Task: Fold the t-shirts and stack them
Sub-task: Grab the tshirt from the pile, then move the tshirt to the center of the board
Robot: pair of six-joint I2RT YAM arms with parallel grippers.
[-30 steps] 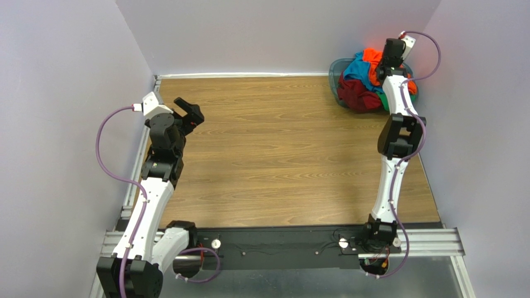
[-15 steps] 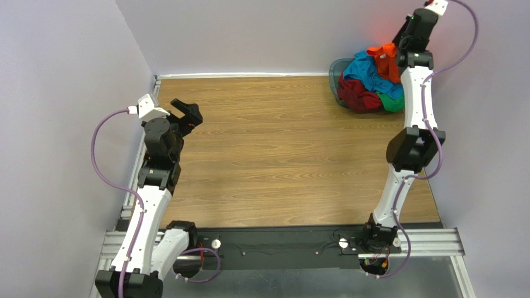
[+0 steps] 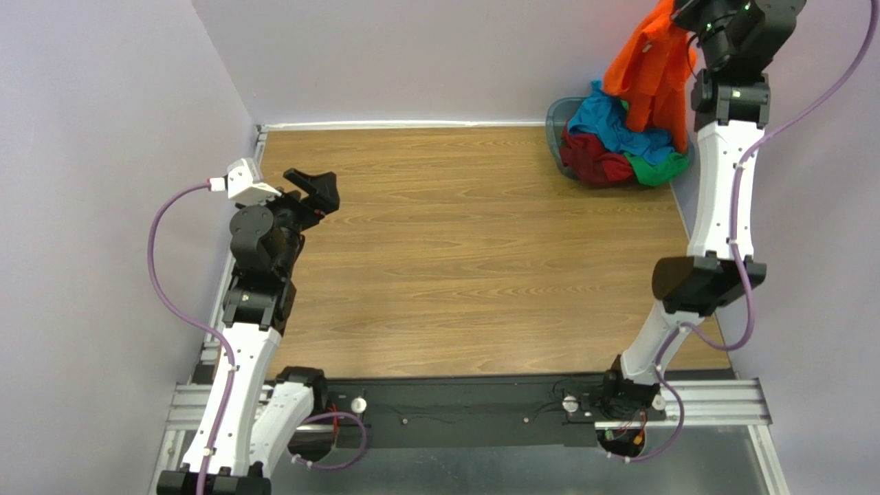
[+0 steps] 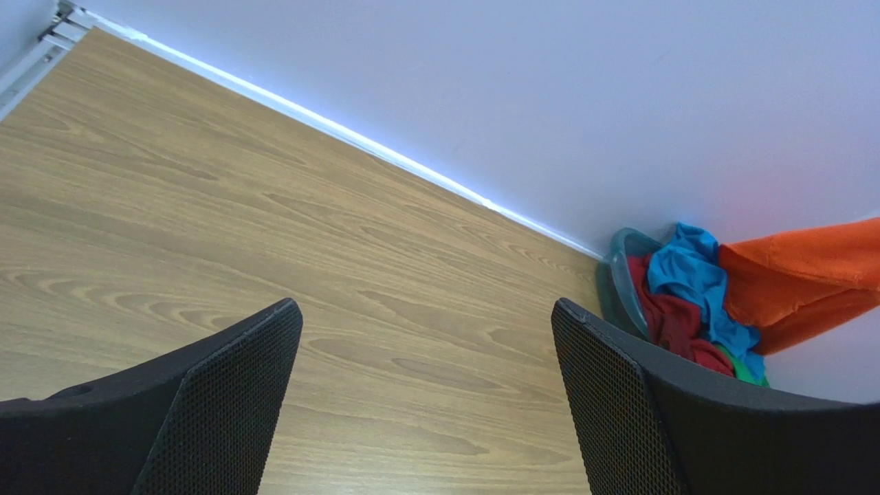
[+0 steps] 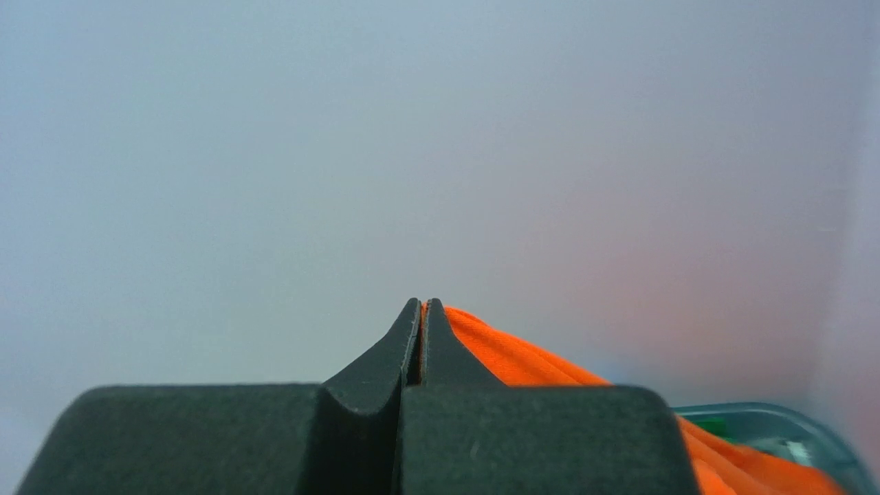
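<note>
My right gripper (image 3: pixel 684 12) is shut on the orange t-shirt (image 3: pixel 651 67) and holds it high above the basket, the cloth hanging down. In the right wrist view the jaws (image 5: pixel 422 307) pinch the orange cloth (image 5: pixel 516 356). The turquoise t-shirt (image 3: pixel 611 116), dark red t-shirt (image 3: pixel 596 160) and green t-shirt (image 3: pixel 653 168) lie heaped in the grey-blue basket (image 3: pixel 555 111) at the table's far right corner. My left gripper (image 3: pixel 318 191) is open and empty above the table's left side; its view shows the basket pile (image 4: pixel 682 299) far off.
The wooden table (image 3: pixel 465 248) is walled by pale panels at the back and both sides. A black rail with the arm bases runs along the near edge (image 3: pixel 465 407).
My right arm has risen steeply, lifting the orange t-shirt out of the basket pile. The left arm has shifted only slightly.
</note>
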